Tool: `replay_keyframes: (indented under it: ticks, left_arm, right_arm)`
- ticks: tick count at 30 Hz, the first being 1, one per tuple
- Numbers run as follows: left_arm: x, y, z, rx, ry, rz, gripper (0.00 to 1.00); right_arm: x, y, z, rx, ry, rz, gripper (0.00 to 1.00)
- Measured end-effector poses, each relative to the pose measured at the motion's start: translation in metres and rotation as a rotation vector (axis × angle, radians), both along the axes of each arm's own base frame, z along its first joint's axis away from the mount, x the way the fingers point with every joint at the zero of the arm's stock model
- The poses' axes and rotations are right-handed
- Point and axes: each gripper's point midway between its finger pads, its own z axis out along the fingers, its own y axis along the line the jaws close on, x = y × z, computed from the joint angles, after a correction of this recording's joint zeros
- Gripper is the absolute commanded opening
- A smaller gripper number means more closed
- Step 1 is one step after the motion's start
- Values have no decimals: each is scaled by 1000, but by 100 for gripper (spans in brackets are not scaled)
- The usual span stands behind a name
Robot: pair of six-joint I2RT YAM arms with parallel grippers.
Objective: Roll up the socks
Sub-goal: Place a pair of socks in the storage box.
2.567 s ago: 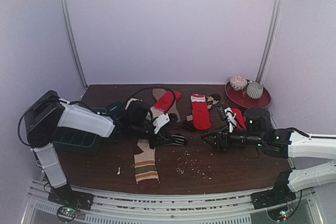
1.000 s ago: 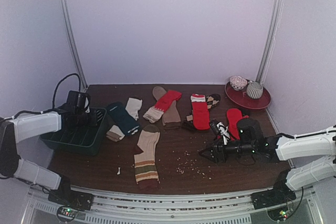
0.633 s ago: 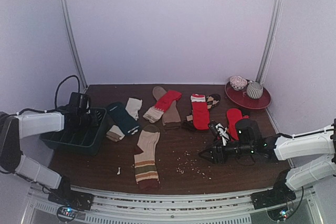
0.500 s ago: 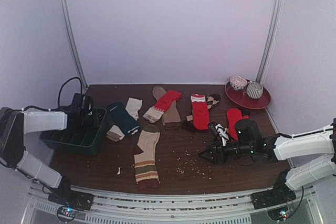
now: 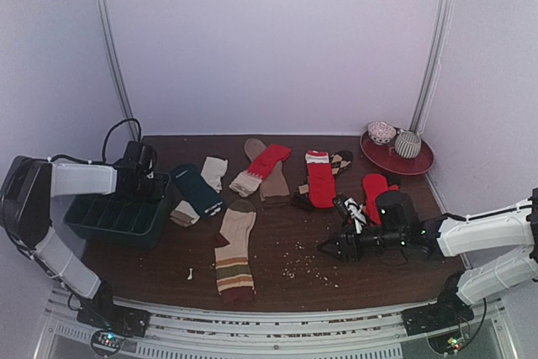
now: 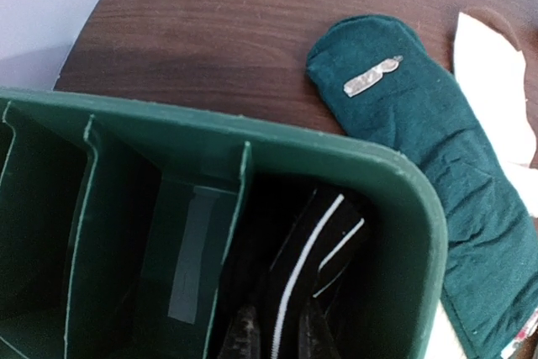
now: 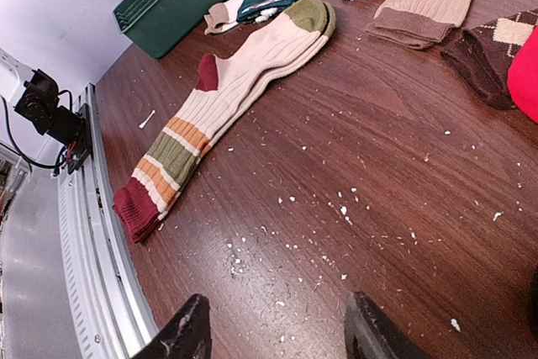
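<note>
Black-and-white sock is in the green tray; can't tell if my left gripper pinches it. Right gripper is wide, empty. Remaining socks lie flat, unrolled.

The right tool hangs with fingers spread wide over the crumb-strewn worktop. A tan striped sock lies flat, its maroon end near the front edge.

Socks lie across the table, tray at left, plate back right.
</note>
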Motion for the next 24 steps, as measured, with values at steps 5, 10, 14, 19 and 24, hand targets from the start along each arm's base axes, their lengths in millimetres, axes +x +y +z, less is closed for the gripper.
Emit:
replay_keyframes:
  ticks: [5,10,14,19,24]
  left_arm:
    - [3,0,-15,36,79,-16,0]
    - [4,0,-21,50,107,-25,14]
    - [7,1,-24,67,123,-35,23]
    - [13,-1,-20,77,113,-48,37]
    - [16,-2,-3,66,66,-52,37]
  right_arm:
    - [0,0,0,1,-1,0,54]
    - [-1,0,0,5,-1,2,54]
    - [-2,0,0,8,1,7,54]
    - [-3,1,4,25,-7,14,54]
    - [-3,1,9,39,-20,14,54]
